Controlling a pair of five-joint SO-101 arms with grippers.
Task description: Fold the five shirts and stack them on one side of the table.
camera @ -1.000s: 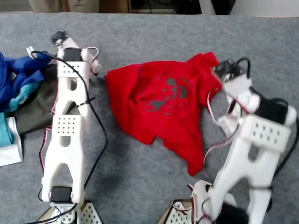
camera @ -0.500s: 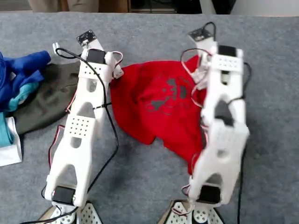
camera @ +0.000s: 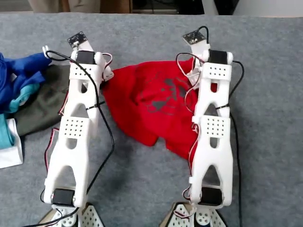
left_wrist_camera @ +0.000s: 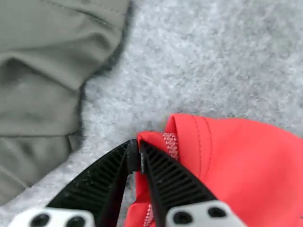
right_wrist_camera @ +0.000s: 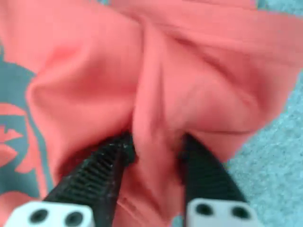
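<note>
A red shirt (camera: 151,101) with a dark print lies crumpled in the middle of the grey table (camera: 265,71). My left gripper (camera: 105,74) is at the shirt's left corner. In the left wrist view its black fingers (left_wrist_camera: 161,175) are shut on the stitched red hem (left_wrist_camera: 170,144). My right gripper (camera: 195,78) is over the shirt's right upper part. The right gripper (right_wrist_camera: 154,144) is closing on a bunched fold of the red shirt (right_wrist_camera: 199,80) between its fingers.
A pile of shirts sits at the table's left edge: blue (camera: 21,71), teal (camera: 19,97), dark olive (camera: 45,101) and white (camera: 9,153). The olive shirt (left_wrist_camera: 42,61) lies close beside my left gripper. Bare table stretches to the right and along the far edge.
The right arm swung in from the right and now lies over the shirt. The left arm shifted right, then back left, pulling the shirt's left corner.
</note>
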